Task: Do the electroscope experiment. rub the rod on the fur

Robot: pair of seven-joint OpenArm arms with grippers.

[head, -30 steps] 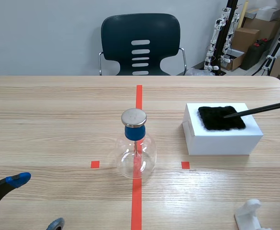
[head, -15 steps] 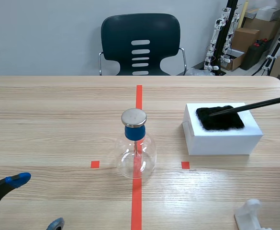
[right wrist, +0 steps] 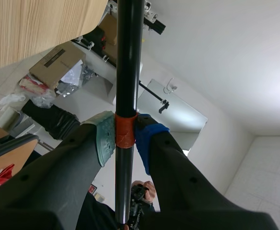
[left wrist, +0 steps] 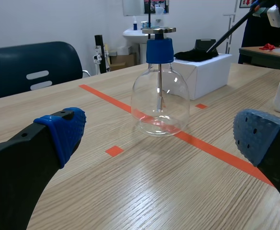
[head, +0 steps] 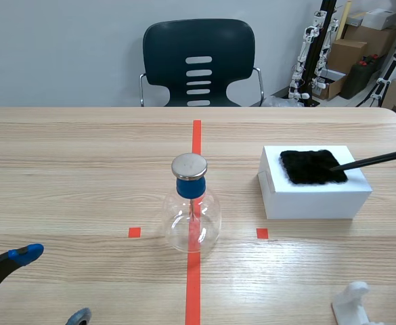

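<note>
While the rod (head: 372, 159) sits on the fur (head: 306, 166): mid-rub, right fingers (right wrist: 149, 141) clamped on it
left fingers (left wrist: 63, 132): apart
next: prob drag it across the fur

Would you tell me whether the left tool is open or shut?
Open: the left tool has its blue-padded fingers wide apart, holding nothing.

Thin black rod (head: 374, 160), slanted, tip on black fur (head: 310, 166), fur flat atop white box (head: 313, 200)

The left gripper (left wrist: 161, 136) has thick black fingers tipped with blue dotted pads (left wrist: 63, 129). The right gripper (right wrist: 125, 139) has a grey-green pad at 9 o'clock and a blue one at 3 o'clock.
</note>
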